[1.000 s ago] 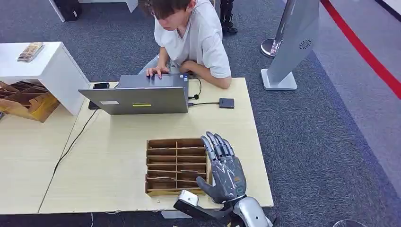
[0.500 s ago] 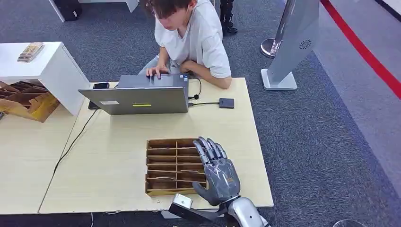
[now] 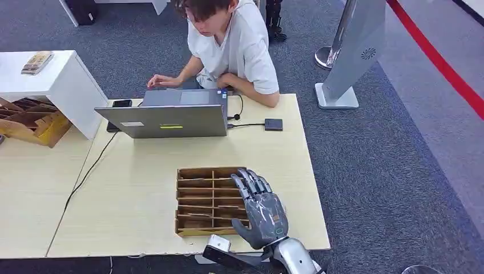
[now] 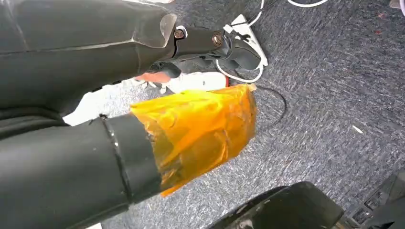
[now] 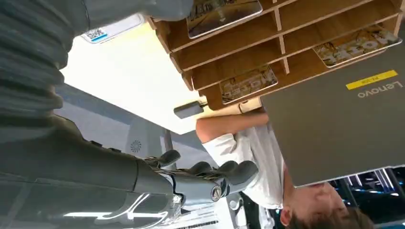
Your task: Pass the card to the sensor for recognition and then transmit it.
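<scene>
A wooden card rack (image 3: 200, 201) with several slots lies near the front edge of the light table (image 3: 142, 171). In the right wrist view printed cards (image 5: 248, 83) lie in its slots. My right hand (image 3: 262, 212) hovers over the rack's right end, fingers (image 5: 210, 172) stretched out and apart, holding nothing. The sensor, a small black square box (image 3: 273, 124), sits on the table to the right of the laptop, joined to it by a cable; the same sensor box (image 5: 188, 109) appears small beyond the rack.
A grey laptop (image 3: 165, 117) stands behind the rack, with a person (image 3: 234, 45) seated at it. A phone (image 3: 121, 103) lies by the laptop. A white cabinet (image 3: 51, 85) and another wooden rack (image 3: 28, 123) are at the left. A grey stand (image 3: 354, 51) is on the carpet at right.
My right hand has drawn back toward the table's near edge and slightly left, over the rack's right end. The person's hand has left the laptop keyboard and moved to the left.
</scene>
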Robot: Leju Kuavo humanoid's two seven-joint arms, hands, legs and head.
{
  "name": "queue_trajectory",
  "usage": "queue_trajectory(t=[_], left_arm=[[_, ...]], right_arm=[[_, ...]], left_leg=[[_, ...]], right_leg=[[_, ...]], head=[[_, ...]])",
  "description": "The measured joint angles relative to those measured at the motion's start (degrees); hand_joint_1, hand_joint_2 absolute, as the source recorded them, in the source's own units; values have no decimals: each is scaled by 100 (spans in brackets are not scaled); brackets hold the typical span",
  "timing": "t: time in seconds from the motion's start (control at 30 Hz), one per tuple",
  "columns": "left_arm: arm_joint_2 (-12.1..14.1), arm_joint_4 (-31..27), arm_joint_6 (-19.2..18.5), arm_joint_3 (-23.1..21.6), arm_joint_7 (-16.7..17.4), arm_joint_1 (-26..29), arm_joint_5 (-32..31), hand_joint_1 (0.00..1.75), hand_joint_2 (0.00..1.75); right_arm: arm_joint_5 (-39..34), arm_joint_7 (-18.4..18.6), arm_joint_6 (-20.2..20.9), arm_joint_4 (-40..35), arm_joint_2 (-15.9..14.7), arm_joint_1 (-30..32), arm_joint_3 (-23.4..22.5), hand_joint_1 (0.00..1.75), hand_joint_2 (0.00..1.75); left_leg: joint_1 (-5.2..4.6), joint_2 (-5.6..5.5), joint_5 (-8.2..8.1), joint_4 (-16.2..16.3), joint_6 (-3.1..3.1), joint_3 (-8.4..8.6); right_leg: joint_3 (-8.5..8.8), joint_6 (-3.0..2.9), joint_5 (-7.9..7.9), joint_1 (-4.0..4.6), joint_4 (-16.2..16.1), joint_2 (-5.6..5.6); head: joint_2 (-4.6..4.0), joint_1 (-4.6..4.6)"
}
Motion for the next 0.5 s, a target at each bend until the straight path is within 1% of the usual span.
queue_trajectory(t=[0.1, 0.13, 0.17, 0.2, 0.23, 0.3, 0.43, 0.5], left_arm=[[0, -11, -7, 0, 0, -4, -15, 0, 0], [0, -13, -9, -2, 0, -7, -20, 0, 0], [0, -13, -11, -2, 0, -9, -24, 0, 0], [0, -13, -15, -2, 0, -11, -26, 0, 0], [0, -15, -15, -4, 0, -12, -28, 0, 0], [0, -15, -26, -4, 0, -15, -31, 0, 0], [0, -17, -31, -7, 0, -22, -37, 0, 0], [0, -17, -33, -9, 0, -23, -39, 0, 0]], right_arm=[[-9, 0, 9, 15, 0, -6, 11, 31, 175], [-11, 0, 13, 24, 0, -14, 15, 31, 175], [-13, 0, 22, 37, 0, -24, 22, 26, 175], [-17, 0, 26, 55, 0, -31, 31, 28, 175], [-17, 0, 26, 68, 0, -37, 35, 24, 175], [-18, 0, 31, 101, 0, -54, 46, 24, 175], [-17, 0, 44, 164, 0, -76, 65, 33, 175], [-20, 0, 55, 188, 0, -91, 74, 33, 175]], left_leg=[[0, 0, 0, 0, 0, 0], [0, 0, 0, 0, 0, 0], [0, 0, 0, 0, 0, 0], [0, 0, 0, 0, 0, 0], [0, 0, 0, 0, 0, 0], [0, 0, 0, 0, 0, 0], [0, 0, 0, 0, 0, 0], [0, 0, 0, 0, 0, 0]], right_leg=[[0, 0, 0, 0, 0, 0], [0, 0, 0, 0, 0, 0], [0, 0, 0, 0, 0, 0], [0, 0, 0, 0, 0, 0], [0, 0, 0, 0, 0, 0], [0, 0, 0, 0, 0, 0], [0, 0, 0, 0, 0, 0], [0, 0, 0, 0, 0, 0]], head=[[0, 0], [0, 0], [0, 0], [0, 0], [0, 0], [0, 0], [0, 0], [0, 0]])
